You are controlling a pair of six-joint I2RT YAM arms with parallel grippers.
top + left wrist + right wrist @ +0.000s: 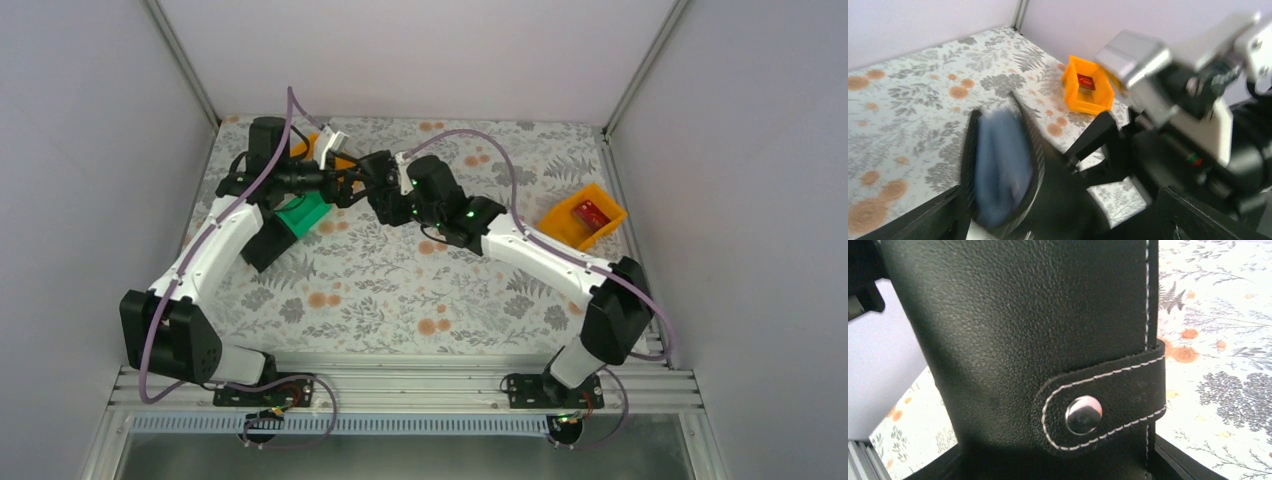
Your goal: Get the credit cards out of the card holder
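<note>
The card holder (372, 186) is black and held up off the table between my two grippers at the back middle. In the right wrist view its black leather side (1038, 330) fills the frame, with a stitched tab and a silver snap (1083, 414). My right gripper (1053, 462) is shut on its lower end. In the left wrist view the holder (998, 170) is blurred and shows a bluish inner side. My left gripper (1058, 202) is open around it, with tablecloth showing beside the right finger. A red credit card (590, 212) lies in the right orange tray (560, 222).
A green tray (300, 215) and a black tray (265, 245) stand under the left arm. A second orange tray (303, 148) sits at the back left. The right orange tray also shows in the left wrist view (1098, 97).
</note>
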